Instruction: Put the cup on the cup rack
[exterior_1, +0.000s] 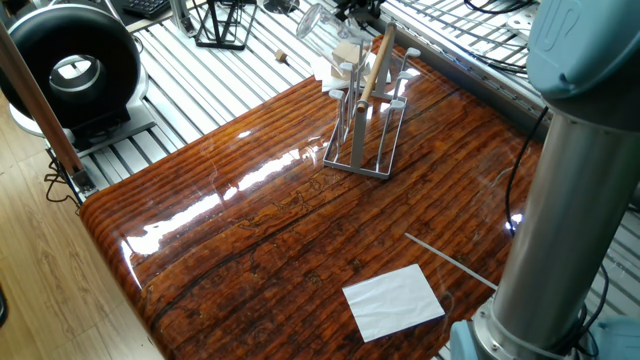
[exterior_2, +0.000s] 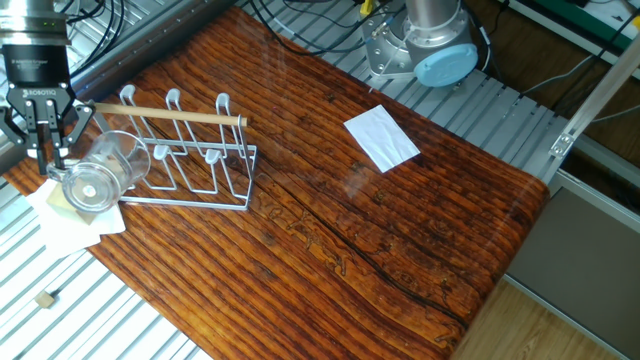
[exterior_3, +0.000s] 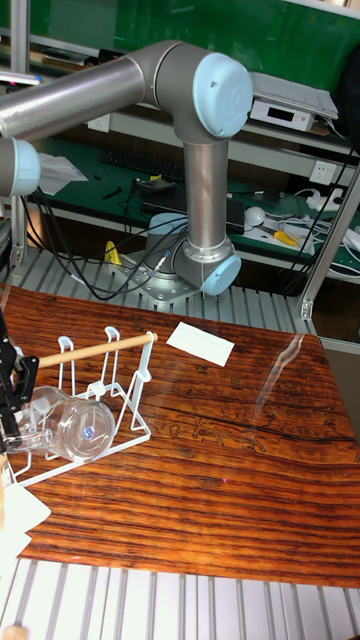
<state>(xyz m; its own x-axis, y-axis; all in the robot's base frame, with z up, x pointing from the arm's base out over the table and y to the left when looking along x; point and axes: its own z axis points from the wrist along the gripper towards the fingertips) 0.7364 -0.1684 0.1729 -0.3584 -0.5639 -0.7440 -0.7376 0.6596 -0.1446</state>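
One fixed view, top centre: the cup (exterior_1: 312, 20) lies tipped beside the cup rack (exterior_1: 365, 115)

Other fixed view, upper left: the gripper (exterior_2: 48, 150) pinches the cup's handle, base towards the camera

Tall view, lower left: its long axis lies near-level, alongside the pegs

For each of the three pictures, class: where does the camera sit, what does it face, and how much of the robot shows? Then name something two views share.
One fixed view: beside the arm's column, looking along the table to the cup rack at the far end.
The other fixed view: high at the rack end, looking back at the robot's base; the gripper holds the cup.
Tall fixed view: low at the table's long edge, facing the whole arm.
Shared: all show the white paper.
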